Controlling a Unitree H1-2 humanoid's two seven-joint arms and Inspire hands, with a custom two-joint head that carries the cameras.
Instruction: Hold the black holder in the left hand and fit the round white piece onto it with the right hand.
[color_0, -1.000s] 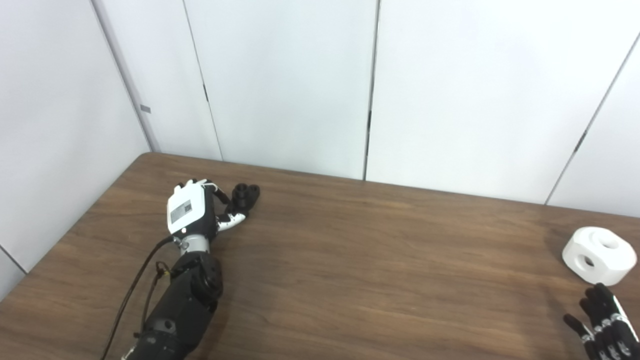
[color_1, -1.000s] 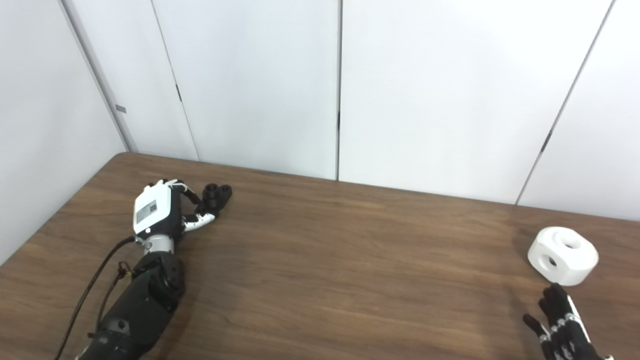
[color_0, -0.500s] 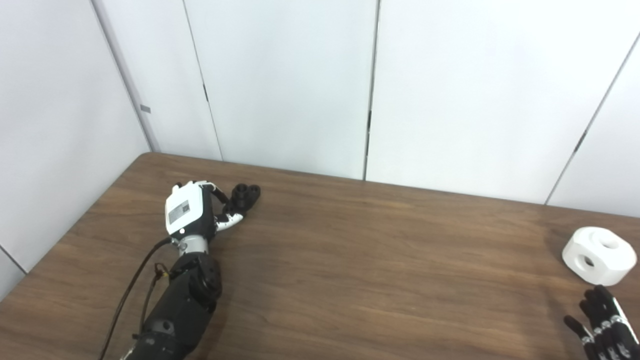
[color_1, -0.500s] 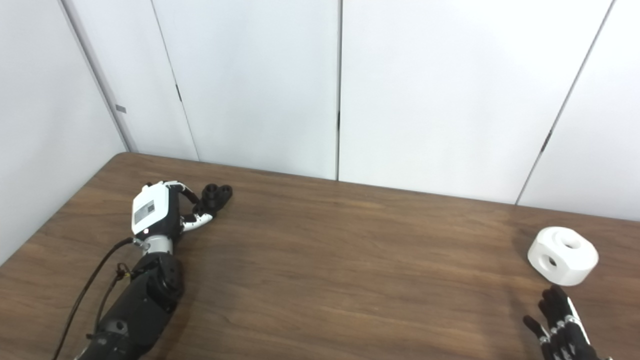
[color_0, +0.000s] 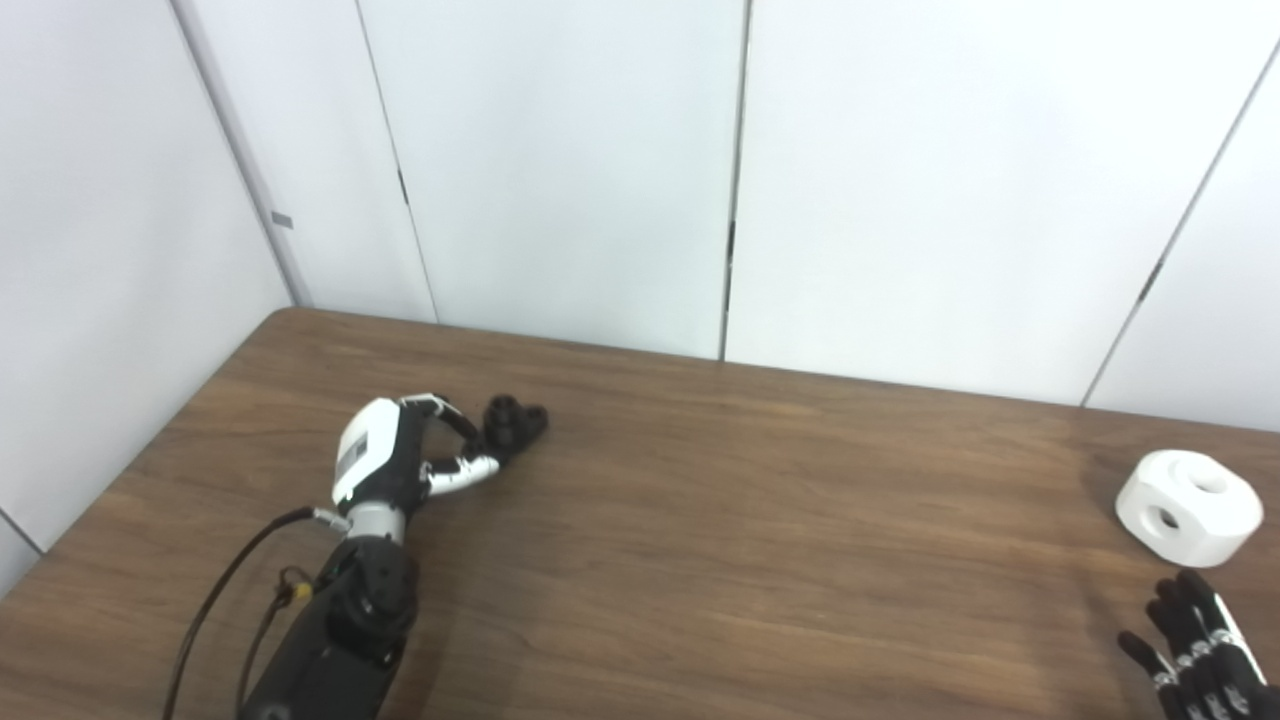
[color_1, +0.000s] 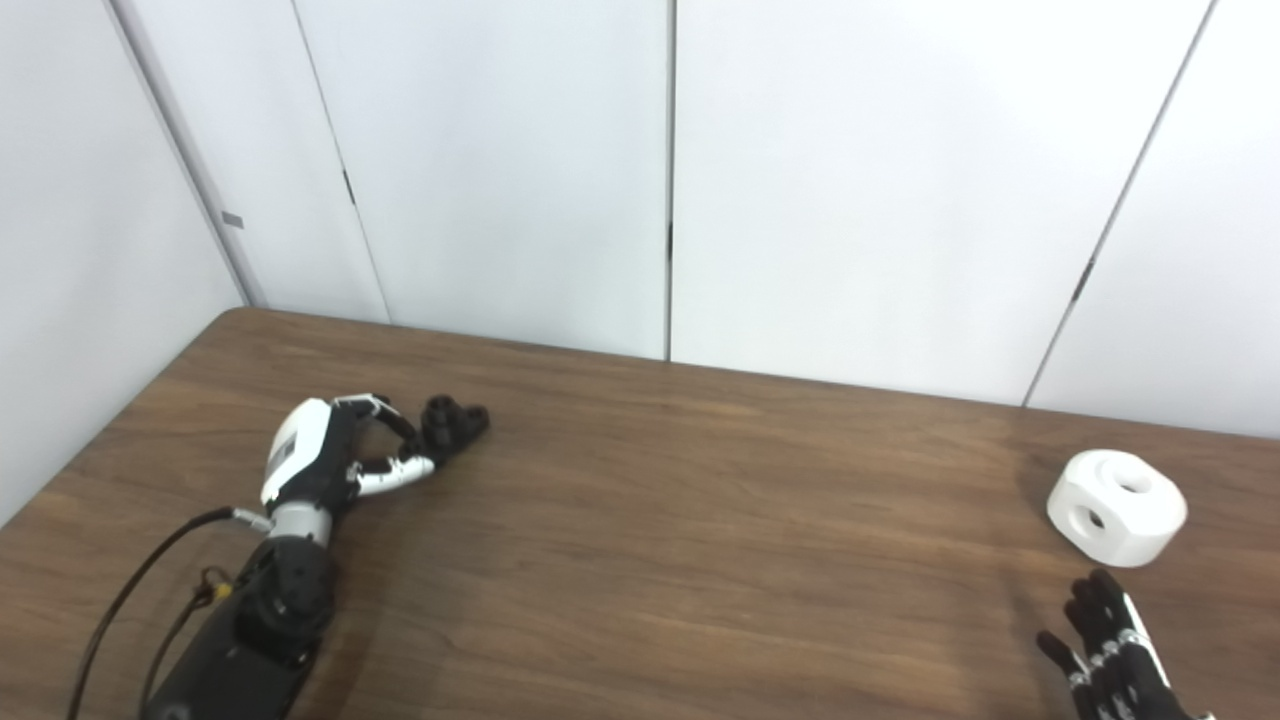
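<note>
Nearest the viewer, at the bottom right corner, the black right hand (color_1: 1110, 650) hovers low over the brown wood-grain table (color_0: 760, 540), fingers spread and grasping nothing. Just beyond its fingertips, but apart from them, the round white plastic piece (color_0: 1188, 507) sits on the table, a chunky block with one hole in its top and another in its side.

At the left, the black forearm rises from the bottom edge to the white-backed left hand (color_0: 395, 465), turned on its side. Its fingers and thumb curl toward the small black holder (color_0: 515, 423), a knobbly dark part lying on the table at their tips. They touch or nearly touch it; whether they truly grip it cannot be told, as black fingertips blend into the black part.

Behind the table stand plain white wall panels (color_0: 560, 170).

Risks, as a judgement: a fingertip-only hold on the holder could let it roll or slip out during lifting. The right hand might nudge the white piece away toward the table's right edge before closing.
</note>
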